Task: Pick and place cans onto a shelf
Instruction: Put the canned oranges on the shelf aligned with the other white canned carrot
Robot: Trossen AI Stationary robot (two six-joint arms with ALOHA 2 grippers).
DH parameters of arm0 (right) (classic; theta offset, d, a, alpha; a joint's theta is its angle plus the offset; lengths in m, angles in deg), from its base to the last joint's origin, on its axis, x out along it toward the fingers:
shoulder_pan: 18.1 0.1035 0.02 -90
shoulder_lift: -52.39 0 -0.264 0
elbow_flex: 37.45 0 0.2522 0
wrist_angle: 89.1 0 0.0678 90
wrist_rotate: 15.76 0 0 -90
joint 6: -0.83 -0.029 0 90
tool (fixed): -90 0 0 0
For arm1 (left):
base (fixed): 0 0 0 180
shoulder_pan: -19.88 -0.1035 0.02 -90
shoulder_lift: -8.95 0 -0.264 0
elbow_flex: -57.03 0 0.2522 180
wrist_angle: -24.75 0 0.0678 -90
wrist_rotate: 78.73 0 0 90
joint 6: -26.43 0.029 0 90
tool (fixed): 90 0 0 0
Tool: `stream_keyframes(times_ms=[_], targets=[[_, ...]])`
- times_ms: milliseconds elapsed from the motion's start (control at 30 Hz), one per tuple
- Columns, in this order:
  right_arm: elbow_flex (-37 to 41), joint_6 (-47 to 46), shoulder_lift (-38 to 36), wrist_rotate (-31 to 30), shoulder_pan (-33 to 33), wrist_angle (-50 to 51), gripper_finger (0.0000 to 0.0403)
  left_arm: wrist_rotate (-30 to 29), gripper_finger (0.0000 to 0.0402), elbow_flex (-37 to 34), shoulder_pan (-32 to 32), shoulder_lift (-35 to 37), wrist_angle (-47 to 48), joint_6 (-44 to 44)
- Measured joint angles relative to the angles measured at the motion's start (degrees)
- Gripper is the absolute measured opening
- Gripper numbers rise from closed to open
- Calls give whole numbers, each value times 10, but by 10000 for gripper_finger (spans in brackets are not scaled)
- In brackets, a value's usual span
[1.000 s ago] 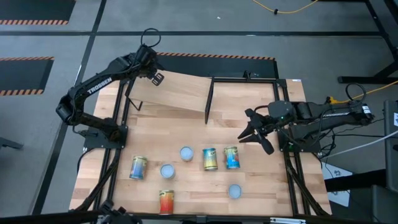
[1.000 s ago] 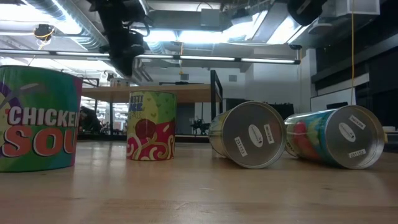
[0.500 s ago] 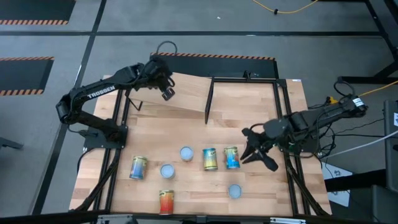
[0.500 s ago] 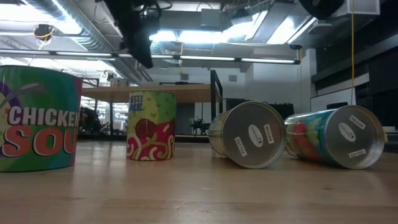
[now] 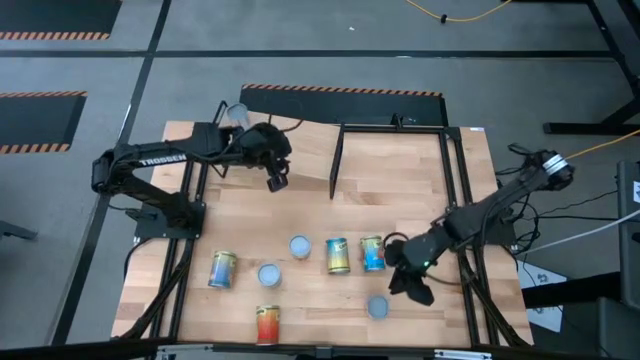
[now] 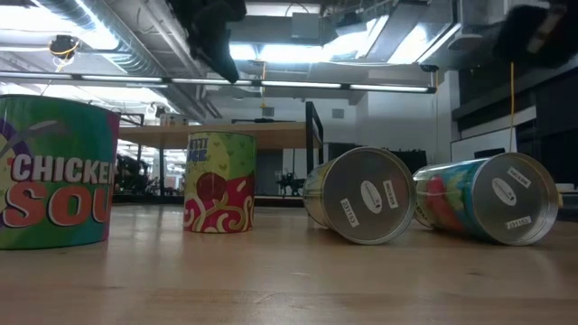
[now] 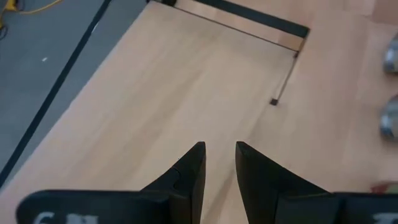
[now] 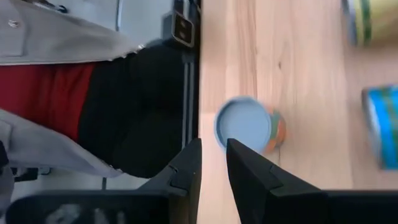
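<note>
Seven cans (image 5: 337,255) on table (image 5: 400,215), one on shelf (image 5: 300,150). Both grippers: fingers narrowly parted, pinching nothing.

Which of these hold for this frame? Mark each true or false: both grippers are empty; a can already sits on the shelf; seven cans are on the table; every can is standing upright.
1. Both grippers are empty. True: the left gripper and the right gripper hold nothing.
2. A can sits on the shelf. True: one stands on its board.
3. Seven cans are on the table. True.
4. Every can stands upright. False: the blue can beside the right gripper lies on its side.
</note>
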Motion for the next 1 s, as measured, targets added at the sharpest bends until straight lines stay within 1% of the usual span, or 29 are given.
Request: stream_keyframes(times_ms=[267,533,733,867,1000], targets=[[0,-65,63,-46,21,-1,79,0,80,0,27,0,0,2],[0,-102,109,-46,22,-11,79,0,80,0,32,0,0,2],[0,-133,135,-50,38,-17,79,0,80,0,32,0,0,2],[0,-155,145,-69,47,-17,79,0,80,0,32,0,1,2],[0,-158,154,-88,51,-16,79,0,80,0,32,0,1,2]])
